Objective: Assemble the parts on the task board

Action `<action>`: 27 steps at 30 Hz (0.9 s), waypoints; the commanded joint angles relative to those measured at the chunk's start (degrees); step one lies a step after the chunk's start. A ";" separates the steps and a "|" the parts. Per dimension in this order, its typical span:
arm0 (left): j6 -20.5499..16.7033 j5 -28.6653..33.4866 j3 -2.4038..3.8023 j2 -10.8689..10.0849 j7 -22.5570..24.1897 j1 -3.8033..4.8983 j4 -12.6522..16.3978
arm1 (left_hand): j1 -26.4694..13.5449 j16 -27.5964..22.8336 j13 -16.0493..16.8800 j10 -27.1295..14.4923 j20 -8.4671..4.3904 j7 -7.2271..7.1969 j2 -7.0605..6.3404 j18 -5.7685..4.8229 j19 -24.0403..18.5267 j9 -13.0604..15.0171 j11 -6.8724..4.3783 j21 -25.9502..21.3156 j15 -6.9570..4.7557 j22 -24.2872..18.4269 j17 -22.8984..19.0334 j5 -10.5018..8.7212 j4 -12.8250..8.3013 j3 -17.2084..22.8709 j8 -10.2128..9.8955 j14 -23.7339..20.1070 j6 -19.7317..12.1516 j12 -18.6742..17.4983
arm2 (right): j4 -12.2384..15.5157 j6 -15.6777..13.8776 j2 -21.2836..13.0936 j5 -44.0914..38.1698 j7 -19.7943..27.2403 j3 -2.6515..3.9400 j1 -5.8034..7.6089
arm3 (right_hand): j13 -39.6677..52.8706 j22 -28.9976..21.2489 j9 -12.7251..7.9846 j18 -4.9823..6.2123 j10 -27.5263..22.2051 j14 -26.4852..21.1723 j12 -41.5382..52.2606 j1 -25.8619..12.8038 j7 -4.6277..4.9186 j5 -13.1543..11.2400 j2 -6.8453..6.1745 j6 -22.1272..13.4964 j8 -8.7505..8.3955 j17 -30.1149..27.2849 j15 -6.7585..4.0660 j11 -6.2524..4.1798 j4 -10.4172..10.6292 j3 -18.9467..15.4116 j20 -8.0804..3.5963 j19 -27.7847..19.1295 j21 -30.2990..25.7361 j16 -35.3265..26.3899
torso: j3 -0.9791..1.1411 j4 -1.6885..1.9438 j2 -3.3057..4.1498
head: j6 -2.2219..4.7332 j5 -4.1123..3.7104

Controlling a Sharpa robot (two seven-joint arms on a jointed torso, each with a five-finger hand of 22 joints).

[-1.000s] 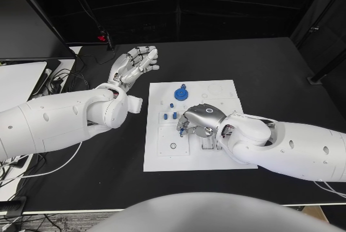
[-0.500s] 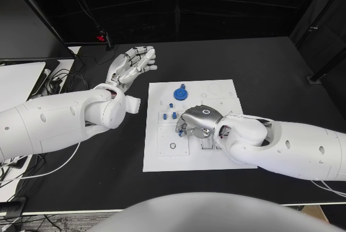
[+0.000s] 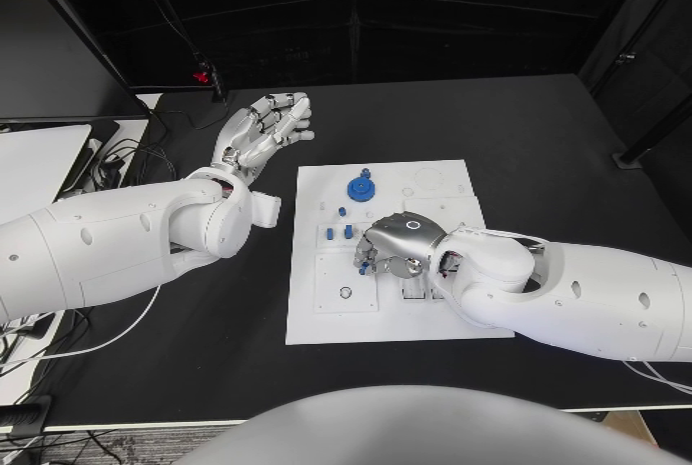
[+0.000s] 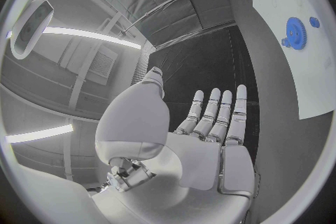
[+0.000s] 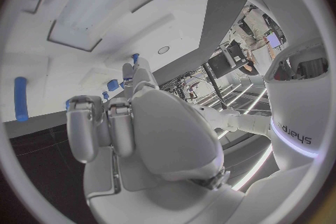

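Observation:
The white task board [image 3: 325, 310] lies mid-table. A blue gear [image 3: 361, 190] sits near its far end and shows again as the blue gear [image 4: 295, 28]. Small blue parts [image 3: 340, 231] lie just left of my right hand [image 3: 397, 242]. That hand hovers low over the board's middle with its fingers curled down toward the plate. A small blue part [image 5: 135, 57] pokes out at its fingertips; whether it is pinched I cannot tell. A blue peg [image 5: 21, 99] lies on the board farther off. My left hand [image 3: 268, 125] is raised off the board's far left corner, fingers spread, holding nothing.
Cables and a pale desk edge [image 3: 43, 150] lie at the table's far left. Black table [image 3: 562, 155] stretches to the right of the board. My bulky left forearm [image 3: 130, 235] lies close along the board's left side.
My right hand has stayed about where it was over the board's middle. The left hand stays where it was.

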 commanded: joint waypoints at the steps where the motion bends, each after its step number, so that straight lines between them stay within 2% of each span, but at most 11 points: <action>1: 0.54 0.02 0.06 0.04 6.68 0.08 0.01 | -0.05 0.07 -0.09 -0.35 -0.13 8.91 0.34 -0.91 0.45 -0.10 0.09 0.00 -0.09 -0.09 -0.05 0.23 0.00 0.34 0.31 -0.32 -0.40 0.32 | 0.06 0.89 -0.01 -0.47 -0.49 0.00 0.04 | 0.01 14.55 0.01 -0.12 -0.07 5.86 -0.29 0.26 0.37 0.32 0.01 0.06 -0.05 14.95 0.41 0.31 -0.05 0.39 0.48 5.22 -0.07 -0.37 | 0.00 0.04 0.02 | -0.01 -0.10; 21: 0.46 0.02 0.06 -0.05 6.62 0.07 0.08 | -0.07 0.27 -0.16 -0.48 -0.14 8.91 0.59 -0.91 0.47 -0.17 0.09 0.01 -0.09 -0.15 -0.26 0.21 -0.01 0.38 0.43 -0.39 -0.47 0.55 | -0.06 2.10 0.34 -0.78 -0.61 0.00 0.04 | -0.03 14.46 -0.07 -0.07 -0.81 5.86 -0.49 0.03 0.35 0.30 -0.35 -0.53 -0.76 14.95 0.57 0.47 0.09 0.66 0.63 5.09 -0.23 -0.37 | -0.03 0.06 0.04 | -0.01 -0.29; 27: 0.41 0.02 0.06 -0.05 6.55 0.07 0.08 | -0.04 0.39 -0.19 -0.56 -0.14 8.91 0.78 -0.91 0.48 -0.22 0.10 0.02 -0.09 -0.19 -0.38 0.20 -0.02 0.42 0.51 -0.42 -0.51 0.68 | -0.09 3.42 0.47 -1.68 -0.82 -0.01 0.04 | -0.04 14.27 -0.13 0.04 -1.70 5.86 -0.52 -0.88 -0.04 0.28 -1.26 -1.24 -1.48 14.95 0.54 0.35 0.52 0.29 0.69 4.81 -0.56 -0.37 | -0.01 0.09 0.05 | -0.01 -0.25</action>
